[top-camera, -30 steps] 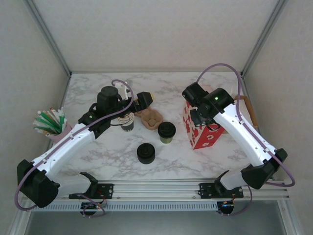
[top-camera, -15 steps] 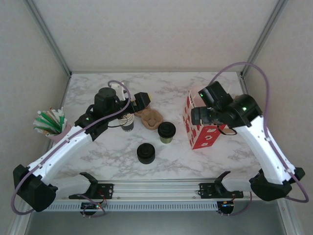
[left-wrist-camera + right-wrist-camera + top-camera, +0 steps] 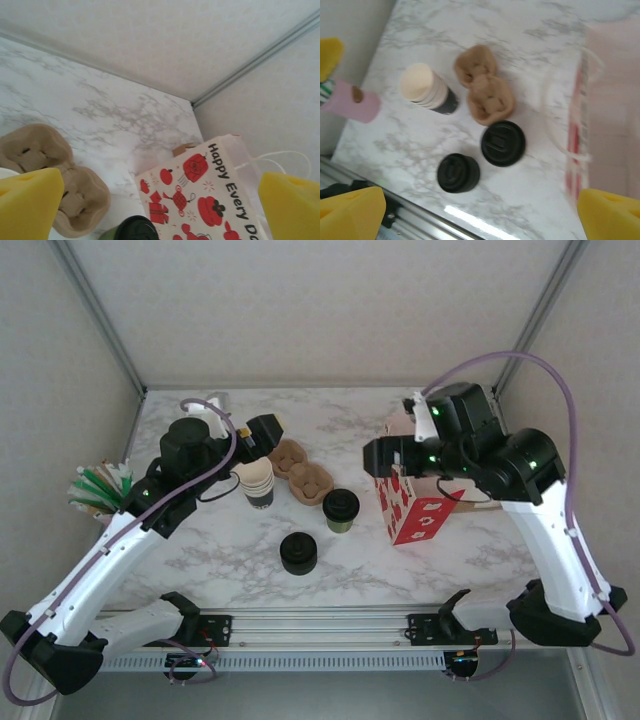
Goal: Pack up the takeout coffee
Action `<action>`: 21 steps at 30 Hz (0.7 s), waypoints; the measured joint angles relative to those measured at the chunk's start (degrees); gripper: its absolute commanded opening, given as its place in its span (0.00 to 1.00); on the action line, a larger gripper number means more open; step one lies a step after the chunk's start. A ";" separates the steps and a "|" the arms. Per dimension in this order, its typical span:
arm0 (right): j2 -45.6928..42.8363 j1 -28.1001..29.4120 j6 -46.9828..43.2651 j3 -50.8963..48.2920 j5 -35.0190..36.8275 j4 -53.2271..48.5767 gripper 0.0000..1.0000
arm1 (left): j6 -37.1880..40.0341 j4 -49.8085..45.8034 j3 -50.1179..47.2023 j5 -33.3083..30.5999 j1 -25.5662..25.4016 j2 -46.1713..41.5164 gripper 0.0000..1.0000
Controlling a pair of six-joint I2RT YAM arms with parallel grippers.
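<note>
the left arm (image 3: 105, 555) and right arm (image 3: 553, 530) wear white shells between black joints and black bases. a purple cable (image 3: 500, 355) loops along each. the left hand (image 3: 160, 205) and right hand (image 3: 480, 212) carry yellow finger pads (image 3: 27, 200).

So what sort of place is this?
Probably a mock café takeout counter inside a test booth: stacked paper cups, a cardboard cup carrier and a printed paper bag sit on a marble-look table.
</note>
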 measured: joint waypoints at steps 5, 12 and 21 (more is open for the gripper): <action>11.26 4.66 -1.16 7.91 -1.86 1.33 0.99 | 0.61 0.37 -1.49 2.21 6.27 1.11 1.00; 26.80 5.64 -3.48 17.94 -1.49 -1.36 0.99 | 0.13 1.81 -6.43 9.16 14.75 3.45 1.00; 31.23 5.64 -5.79 19.10 -0.31 -3.98 0.99 | 0.17 2.73 -8.31 13.09 18.78 4.04 1.00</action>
